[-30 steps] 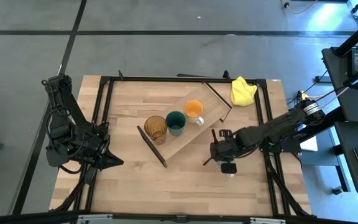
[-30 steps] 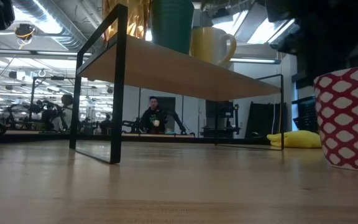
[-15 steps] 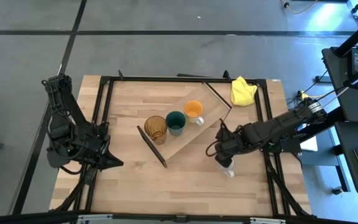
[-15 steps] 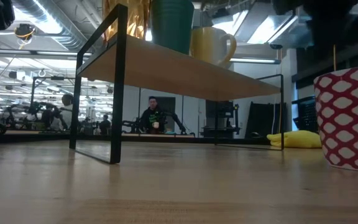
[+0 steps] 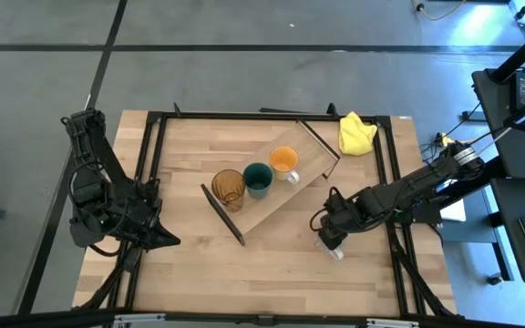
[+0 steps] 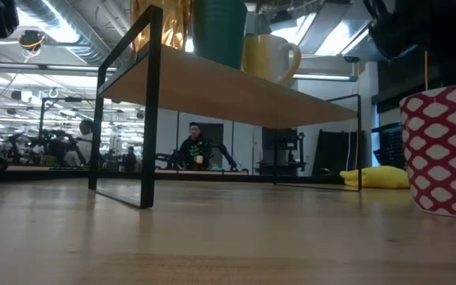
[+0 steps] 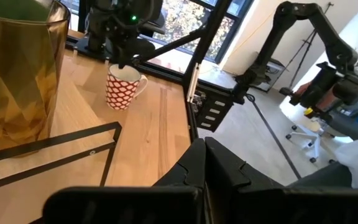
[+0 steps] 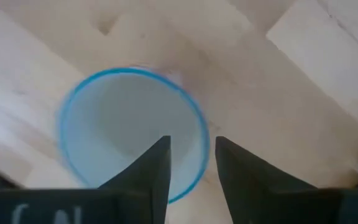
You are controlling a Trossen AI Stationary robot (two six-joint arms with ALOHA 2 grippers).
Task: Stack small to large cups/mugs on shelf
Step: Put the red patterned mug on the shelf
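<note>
While over white mug (image 8: pixel 132 134) | right claw (image 8: pixel 191 162) parted, astride rim | left claw (image 7: pixel 204 165) closed, empty

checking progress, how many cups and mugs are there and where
4. On the shelf in a row: amber glass tumbler, teal cup, orange mug. The red-and-white patterned mug stands on the table under the right gripper.

My left arm (image 5: pixel 98 196) sits folded at nine o'clock on the surface, its left gripper (image 5: pixel 167 239) pointing toward three with the jaws pressed together. My right arm (image 5: pixel 408 187) reaches in from three o'clock, wrist bent down, and its right gripper (image 5: pixel 327 239) points straight down with the jaws parted.
</note>
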